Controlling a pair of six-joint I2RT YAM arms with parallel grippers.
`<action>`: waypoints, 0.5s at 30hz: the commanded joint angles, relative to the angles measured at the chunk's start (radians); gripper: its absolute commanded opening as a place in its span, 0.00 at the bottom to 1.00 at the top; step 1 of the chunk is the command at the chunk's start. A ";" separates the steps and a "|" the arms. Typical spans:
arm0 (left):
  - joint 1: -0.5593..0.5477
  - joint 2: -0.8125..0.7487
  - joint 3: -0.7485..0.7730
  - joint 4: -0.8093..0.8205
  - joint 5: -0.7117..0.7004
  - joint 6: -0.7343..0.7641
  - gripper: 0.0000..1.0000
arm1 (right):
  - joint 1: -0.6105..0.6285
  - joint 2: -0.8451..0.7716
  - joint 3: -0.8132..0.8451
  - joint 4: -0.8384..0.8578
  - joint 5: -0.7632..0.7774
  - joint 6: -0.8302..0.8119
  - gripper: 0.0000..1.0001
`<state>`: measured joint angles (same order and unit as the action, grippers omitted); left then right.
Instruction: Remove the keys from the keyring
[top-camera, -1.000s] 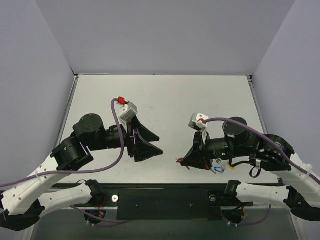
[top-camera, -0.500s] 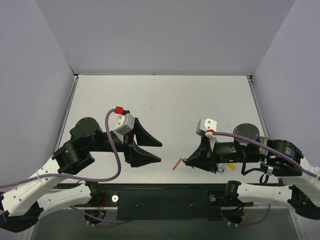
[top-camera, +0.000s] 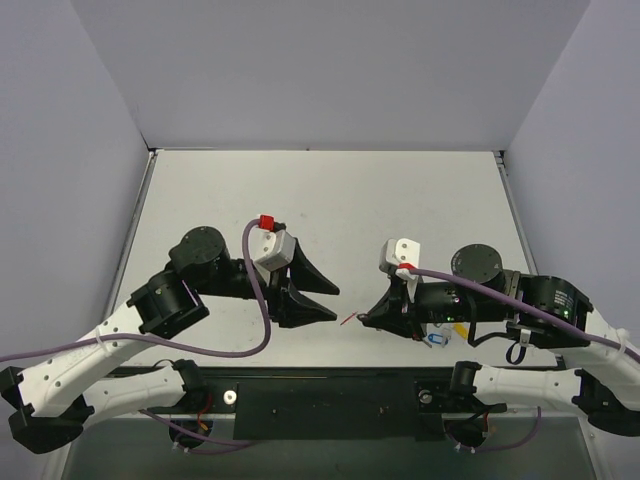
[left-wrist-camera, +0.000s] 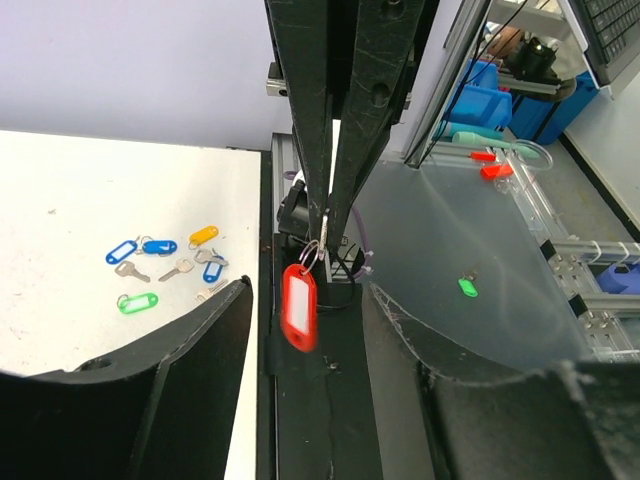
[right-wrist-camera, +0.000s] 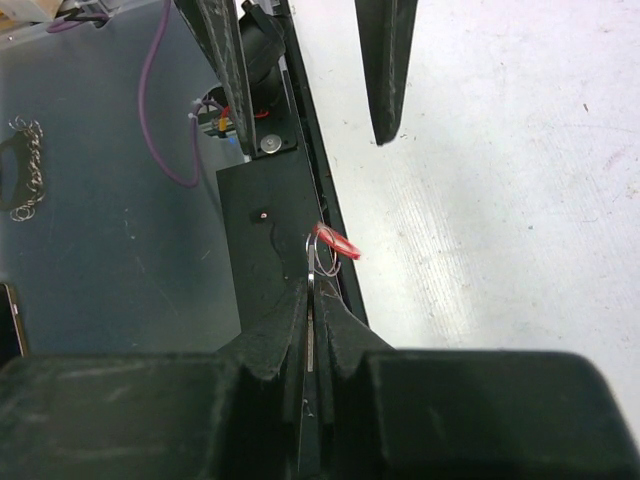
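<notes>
Keyring (left-wrist-camera: 299, 305): dangling tag-down off the key (right-wrist-camera: 311, 300) the right jaws are clamping, right of the nearby, parted left jaws.

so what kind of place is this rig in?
Probably a robotics lab cell: a white tabletop boxed in by plain grey walls, with blue plastic storage bins and a dark keyboard beyond its edge.

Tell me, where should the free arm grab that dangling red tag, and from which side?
Probably the middle of the red tag, below the ring. It hangs upright and free under the shut right gripper, facing the open left gripper, so come in level from that side.
</notes>
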<state>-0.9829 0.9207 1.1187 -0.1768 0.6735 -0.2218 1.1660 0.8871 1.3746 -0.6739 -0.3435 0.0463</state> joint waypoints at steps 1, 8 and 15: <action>-0.007 0.024 0.050 0.008 0.032 0.052 0.57 | -0.008 0.016 0.001 0.048 0.000 -0.039 0.00; -0.007 0.053 0.044 0.028 0.047 0.058 0.56 | -0.037 0.024 0.012 0.048 -0.040 -0.039 0.00; -0.005 0.066 0.026 0.043 0.046 0.052 0.52 | -0.048 0.026 0.014 0.046 -0.063 -0.039 0.00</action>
<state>-0.9829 0.9840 1.1191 -0.1810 0.6968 -0.1799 1.1248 0.9081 1.3746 -0.6613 -0.3752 0.0212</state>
